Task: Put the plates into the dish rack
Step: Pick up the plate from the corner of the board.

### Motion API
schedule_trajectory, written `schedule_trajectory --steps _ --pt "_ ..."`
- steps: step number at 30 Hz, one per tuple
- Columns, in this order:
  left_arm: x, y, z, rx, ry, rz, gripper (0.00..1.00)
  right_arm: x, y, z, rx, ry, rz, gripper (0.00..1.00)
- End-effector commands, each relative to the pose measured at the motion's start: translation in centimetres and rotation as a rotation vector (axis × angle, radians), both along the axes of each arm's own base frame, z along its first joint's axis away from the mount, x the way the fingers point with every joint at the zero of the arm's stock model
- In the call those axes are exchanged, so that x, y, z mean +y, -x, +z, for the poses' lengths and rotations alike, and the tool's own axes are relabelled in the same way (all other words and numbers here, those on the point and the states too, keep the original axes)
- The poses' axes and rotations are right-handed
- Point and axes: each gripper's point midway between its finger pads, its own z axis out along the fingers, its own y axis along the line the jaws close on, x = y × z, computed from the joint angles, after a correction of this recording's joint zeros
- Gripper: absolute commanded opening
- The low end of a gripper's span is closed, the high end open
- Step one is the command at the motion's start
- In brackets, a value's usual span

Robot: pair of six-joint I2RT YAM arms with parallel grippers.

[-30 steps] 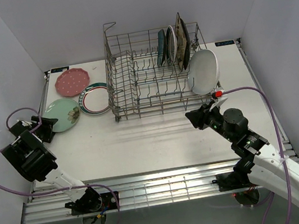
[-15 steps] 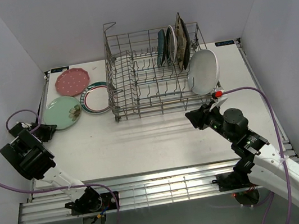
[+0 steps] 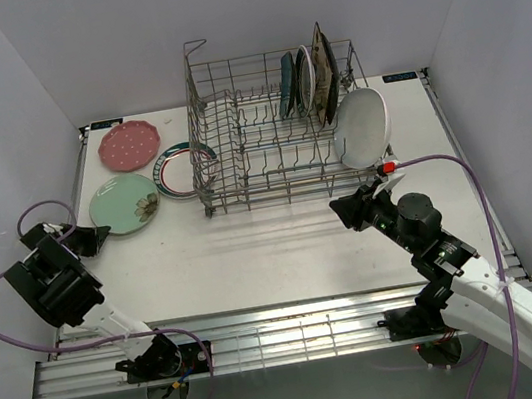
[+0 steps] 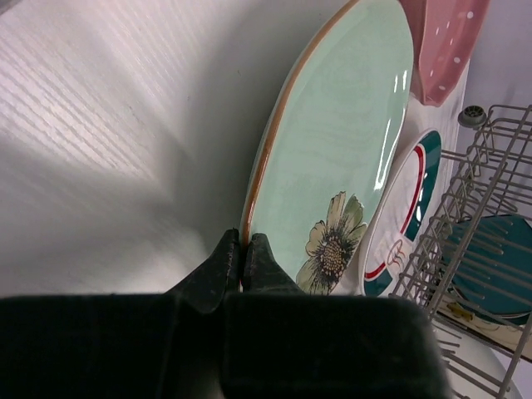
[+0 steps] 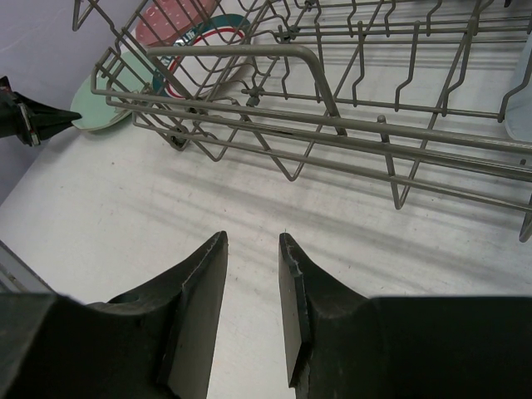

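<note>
My left hand pinches the near rim of the green flowered plate. My right hand hangs narrow and empty over the surface, before the rack. Farther left lie a rimmed plate and a pink plate; four plates stand racked

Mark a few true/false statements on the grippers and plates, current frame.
1. The left gripper is shut on the mint green plate at its rim. True.
2. The right gripper holds a plate. False: it is open and empty, over the table in front of the dish rack.
3. The pink dotted plate stands in the dish rack. False: it lies on the table, left of the rack.
4. Several plates stand upright in the rack's far right part. True.
</note>
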Motion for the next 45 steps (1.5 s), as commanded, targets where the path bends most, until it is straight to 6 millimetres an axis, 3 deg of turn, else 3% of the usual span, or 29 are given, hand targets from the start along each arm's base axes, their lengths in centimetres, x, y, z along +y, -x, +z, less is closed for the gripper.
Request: schedule_trajectory --steps 1,18,28,35,45 --pt "0.0 0.1 3.3 -0.072 -0.098 -0.028 0.0 0.3 -0.1 2.2 -0.055 -0.049 0.011 0.37" --pt "-1.2 0.7 7.9 -0.197 -0.282 -0.108 0.0 0.4 0.0 2.1 -0.052 -0.047 0.017 0.37" --pt "-3.4 2.9 12.7 -0.325 -0.559 -0.261 0.0 1.0 0.3 1.8 -0.046 -0.046 0.054 0.37" --pt "-4.3 4.2 14.0 -0.365 -0.669 -0.304 0.0 1.4 0.7 1.9 -0.053 -0.054 0.087 0.38" --pt "-5.7 4.7 15.9 -0.395 -0.668 -0.394 0.0 2.3 0.9 1.5 -0.047 -0.057 0.134 0.38"
